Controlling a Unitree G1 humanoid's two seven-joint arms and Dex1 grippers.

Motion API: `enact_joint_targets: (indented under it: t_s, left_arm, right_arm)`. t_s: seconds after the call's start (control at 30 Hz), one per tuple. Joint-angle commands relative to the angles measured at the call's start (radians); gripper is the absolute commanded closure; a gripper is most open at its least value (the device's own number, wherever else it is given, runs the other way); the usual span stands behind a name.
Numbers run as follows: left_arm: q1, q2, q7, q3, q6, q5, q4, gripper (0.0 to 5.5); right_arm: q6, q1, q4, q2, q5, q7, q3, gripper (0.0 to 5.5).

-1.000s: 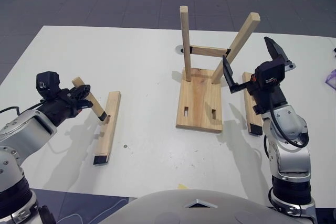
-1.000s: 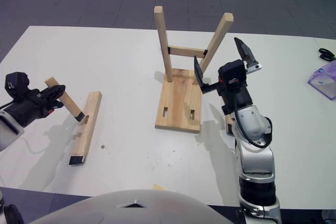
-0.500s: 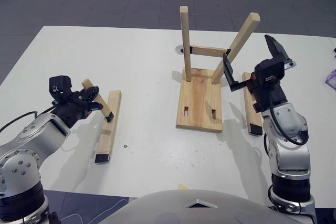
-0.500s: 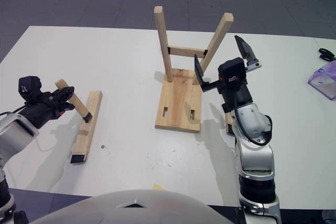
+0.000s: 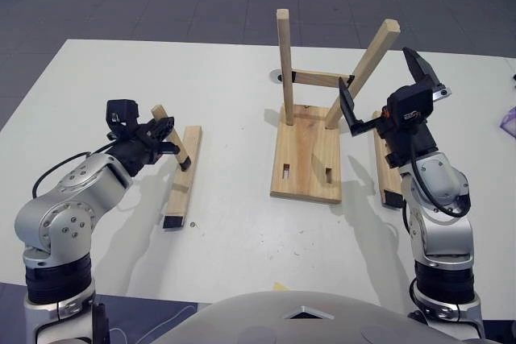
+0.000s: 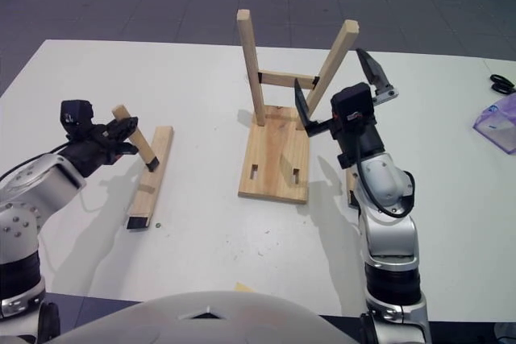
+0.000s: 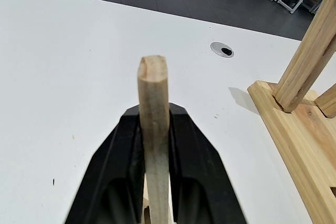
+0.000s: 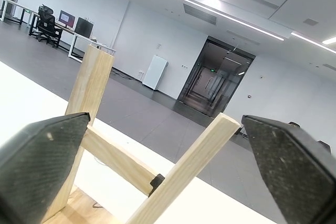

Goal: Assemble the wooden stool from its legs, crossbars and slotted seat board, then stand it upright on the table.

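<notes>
L gripper [image 5: 159, 132]: black fingers [image 7: 119, 145] clamped tight on short light-wood crossbar [image 5: 171, 138], one each side; bar's rounded tip pokes out past them. Bar's other end joins long flat wooden leg w/ black end cap [image 5: 182, 183], lying on white table [image 5: 105, 70].

R gripper [image 5: 384, 88]: jaws spread wide, nothing in them, up above table just beside leaning leg [image 5: 367, 66] of part-built stool.

Pale slotted seat board [image 5: 306, 151] lies flat mid-table. Leaning leg + upright leg [image 5: 284, 62] stand at its far end, second crossbar [image 5: 321, 78] btwn them. Spare leg [image 5: 385, 168] flat just R of board, under R arm.
</notes>
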Motion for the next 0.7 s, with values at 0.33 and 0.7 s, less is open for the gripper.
enact_joint_targets:
  t_s: [0.33,0.7]
  left_arm:
    - [-0.067,-0.098,-0.032,-0.001,-0.068,0.13,-0.041,5.07]
    - [0.091,-0.188,0.096,0.067,-0.018,0.132,-0.204,5.07]
  right_arm:
    - [-0.007,-0.015,0.017,0.014,-0.013,0.001,0.031,0.1]
    - [-0.008,0.018,0.0,0.02,-0.029,-0.005,0.052,0.1]
